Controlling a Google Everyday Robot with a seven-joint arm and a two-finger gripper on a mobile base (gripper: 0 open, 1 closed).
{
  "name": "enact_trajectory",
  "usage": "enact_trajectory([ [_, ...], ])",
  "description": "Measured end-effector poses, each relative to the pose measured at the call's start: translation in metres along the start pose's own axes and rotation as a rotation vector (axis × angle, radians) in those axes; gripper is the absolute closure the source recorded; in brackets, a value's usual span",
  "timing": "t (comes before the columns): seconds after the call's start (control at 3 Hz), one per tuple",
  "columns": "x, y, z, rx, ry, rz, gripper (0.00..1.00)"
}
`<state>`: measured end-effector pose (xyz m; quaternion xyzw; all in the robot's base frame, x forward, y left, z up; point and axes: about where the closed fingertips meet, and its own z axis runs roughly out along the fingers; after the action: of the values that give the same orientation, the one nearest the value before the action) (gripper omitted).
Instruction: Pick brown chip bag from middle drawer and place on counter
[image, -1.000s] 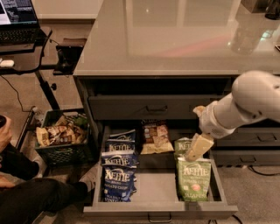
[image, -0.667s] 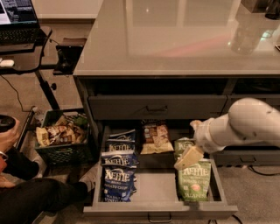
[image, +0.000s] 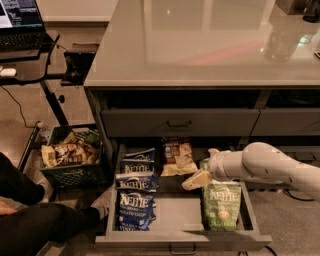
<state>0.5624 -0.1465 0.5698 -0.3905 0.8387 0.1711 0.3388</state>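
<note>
The white robot arm (image: 265, 167) reaches in from the right, low over the open drawer. Its cream-coloured tool (image: 196, 180) hangs inside the drawer, pointing left. The tool is spread wide open, and it does not look to be carrying anything.

The crinkly dark-brown chip bag with the pale bottom edge (image: 177, 156) lies flat at the far middle of the wide, shallow dark-grey metal middle drawer (image: 185, 241), which is pulled out toward me. The bag sits just left of the tool and a little farther back, and the tool's tip is just beside the bag's near right corner. I cannot tell whether the two touch.

A green Kettle bag (image: 220, 206) lies in the right part of the drawer, and the tool hovers over its far left corner. A row of blue Kettle bags (image: 136, 200) fills the left part, running from far to near.

Above the drawer, a narrower grey drawer with a bar handle (image: 180, 122) is closed. The large glossy grey bench (image: 200, 45) spreads over everything and catches the room's reflections.

On the floor to the left stands a dark plastic crate of snack packets (image: 70, 156). A laptop (image: 17, 12) sits on a side desk at the far left.
</note>
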Motion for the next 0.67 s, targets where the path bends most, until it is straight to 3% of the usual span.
enact_trajectory([
  [0.67,0.0004,-0.0009,0.0087,0.002,-0.017,0.011,0.0],
])
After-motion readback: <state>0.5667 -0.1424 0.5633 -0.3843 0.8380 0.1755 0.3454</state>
